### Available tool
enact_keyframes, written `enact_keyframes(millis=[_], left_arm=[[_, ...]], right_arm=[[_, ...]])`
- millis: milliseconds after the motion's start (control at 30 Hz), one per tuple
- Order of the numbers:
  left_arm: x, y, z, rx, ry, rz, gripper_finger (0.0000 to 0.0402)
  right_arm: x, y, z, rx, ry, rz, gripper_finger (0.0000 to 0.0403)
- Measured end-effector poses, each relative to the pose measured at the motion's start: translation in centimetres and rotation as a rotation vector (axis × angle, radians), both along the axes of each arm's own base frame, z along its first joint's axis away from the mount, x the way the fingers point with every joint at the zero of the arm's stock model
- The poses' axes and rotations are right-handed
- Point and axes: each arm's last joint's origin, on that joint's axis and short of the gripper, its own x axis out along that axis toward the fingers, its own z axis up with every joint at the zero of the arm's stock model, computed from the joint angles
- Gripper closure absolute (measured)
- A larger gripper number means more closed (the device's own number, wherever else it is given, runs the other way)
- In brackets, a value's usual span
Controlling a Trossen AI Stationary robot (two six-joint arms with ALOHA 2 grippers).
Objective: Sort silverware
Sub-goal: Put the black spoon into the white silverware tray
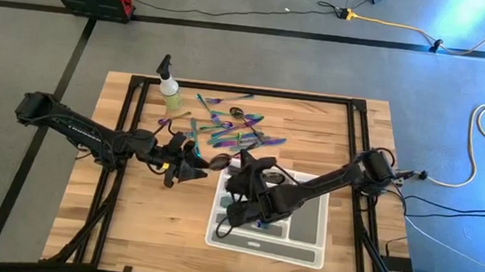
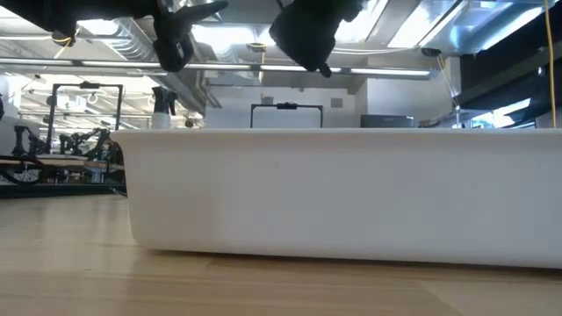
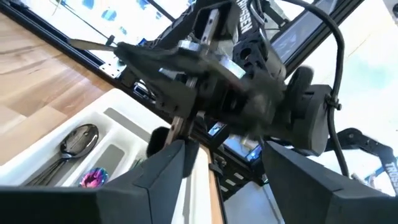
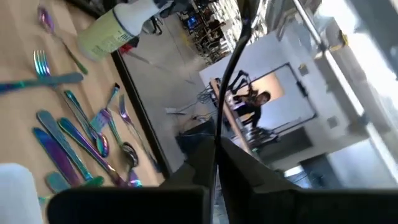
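Observation:
The silverware (image 1: pixel 225 133) lies as a loose iridescent pile on the far middle of the wooden table, also in the right wrist view (image 4: pixel 74 146). My right gripper (image 1: pixel 234 167) hangs level above the table's middle, at the tray's far left corner. It is shut on one slim dark piece (image 4: pixel 229 74). My left gripper (image 1: pixel 200 161) faces it from the table's left. Its fingers (image 3: pixel 168 171) are open and touch nothing in view. In the low view, both grippers (image 2: pixel 176 39) (image 2: pixel 307 35) hang high above the tray. A dark spoon (image 3: pixel 78 140) and an iridescent piece (image 3: pixel 93 179) lie in tray compartments. My right gripper pinches the slim dark piece between its two shut fingers at one end (image 4: pixel 216 144). The fingers come level from the table's right side. The rest of the piece sticks out past the fingertips, seen edge-on, lifted clear of the table and tray.
The white compartment tray (image 1: pixel 307 249) sits on the near right part of the table, and its wall (image 2: pixel 334 193) fills the low view. A yellow-green spray bottle (image 1: pixel 171 89) stands at the far left. Bare wood lies at the near left.

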Motion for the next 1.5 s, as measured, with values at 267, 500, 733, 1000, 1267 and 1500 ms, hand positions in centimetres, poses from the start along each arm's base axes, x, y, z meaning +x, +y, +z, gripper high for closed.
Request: enact_keyframes(millis=[267,500,733,1000,1267,1500], left_arm=[[0.0,0.1,-0.8,0.254,0.049,0.026,0.0197],[0.6,0.4,-1.8,0.645,0.101,0.149,0.0197],[2.0,0.4,-4.8,1.028,0.251,0.162,0.0205],[3.2,0.2,-8.1,1.053,0.382,0.095,0.0221],[3.6,0.1,-7.5,1.016,0.307,0.14,0.0237],[3.9,0.1,-6.2,1.059,0.19,0.207,0.0239]], right_arm=[[-1.9,-0.5,0.9,0.315,-0.396,-0.043,0.0403],[-1.3,-0.3,1.3,0.468,-0.649,-0.061,0.0403],[-0.8,0.0,1.9,0.582,-0.738,-0.044,0.0403],[-0.6,-0.5,2.1,0.663,-0.895,-0.084,0.0403],[-0.7,-0.5,1.7,0.718,-0.816,-0.08,0.0403],[0.0,-0.2,2.4,0.729,-0.826,-0.029,0.0403]])
